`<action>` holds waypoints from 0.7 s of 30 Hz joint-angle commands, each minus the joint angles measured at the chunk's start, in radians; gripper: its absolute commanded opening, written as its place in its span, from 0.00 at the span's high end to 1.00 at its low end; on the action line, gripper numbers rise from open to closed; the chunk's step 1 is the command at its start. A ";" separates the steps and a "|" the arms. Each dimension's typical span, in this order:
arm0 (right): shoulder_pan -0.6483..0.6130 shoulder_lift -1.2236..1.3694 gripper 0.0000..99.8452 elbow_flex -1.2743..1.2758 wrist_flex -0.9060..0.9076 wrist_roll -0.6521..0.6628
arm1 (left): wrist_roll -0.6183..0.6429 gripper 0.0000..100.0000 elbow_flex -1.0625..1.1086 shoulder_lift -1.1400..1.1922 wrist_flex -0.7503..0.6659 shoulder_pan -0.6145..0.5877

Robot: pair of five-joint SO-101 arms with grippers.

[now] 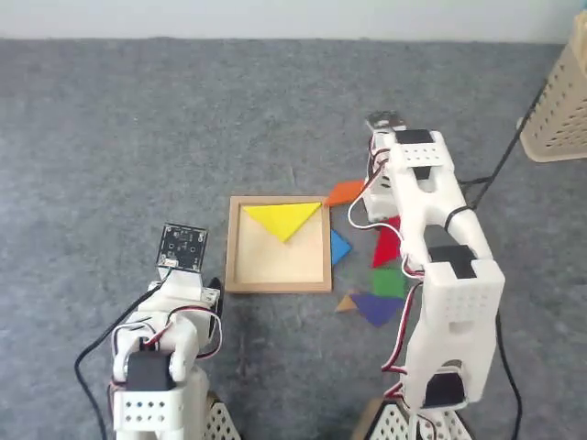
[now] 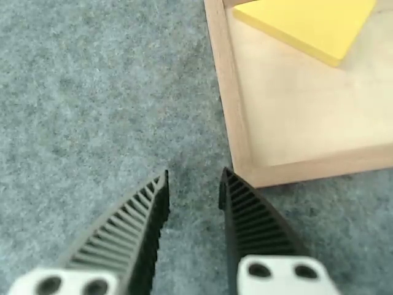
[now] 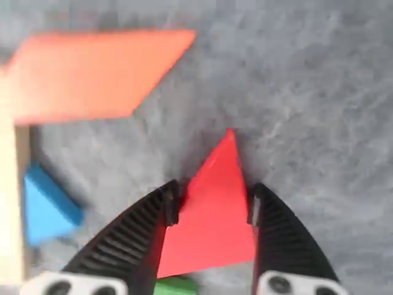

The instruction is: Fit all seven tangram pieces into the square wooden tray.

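Jaws of right gripper point(image 3: 212, 200) are pinching red triangle point(image 3: 212, 221) by its two slanted edges. They are spread only to the piece's width, with the tip poking out past the fingertips. This looks like an edge grip so the piece can be carried and dropped flat. I can't tell if it's clearing the carpet point(image 1: 110, 137).

Wooden tray point(image 1: 234, 275) is sitting at centre of the high view. Yellow triangle point(image 1: 282, 218) is already lying inside, its long side running along the upper wall and leaving the lower part bare for the rest.

Other loose pieces are lying right of the tray, likely within the right arm's reach:
- orange parallelogram point(image 1: 347, 192), just off the upper right corner
- blue piece point(image 1: 339, 246), just beside the right wall
- green square point(image 1: 388, 281) and purple triangle point(image 1: 376, 309), lower down
- small tan triangle point(image 1: 346, 303), just beside the purple one

Left gripper point(image 2: 195, 178) is hovering over the carpet just beside the tray's lower left corner, jaws slightly parted and holding nothing. It is probably parking there to steady the tray.

By my judgement, one of seven is placed.
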 commanded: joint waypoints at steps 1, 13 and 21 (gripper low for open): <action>0.054 -0.027 0.83 -0.023 0.030 0.080 | 0.008 0.87 -0.004 -0.015 0.005 0.000; -0.004 -0.552 0.75 0.411 -0.131 -0.009 | 0.008 0.87 -0.004 -0.015 0.005 0.000; -0.013 -0.576 0.70 0.577 -0.219 -0.209 | 0.008 0.87 -0.004 -0.015 0.005 0.000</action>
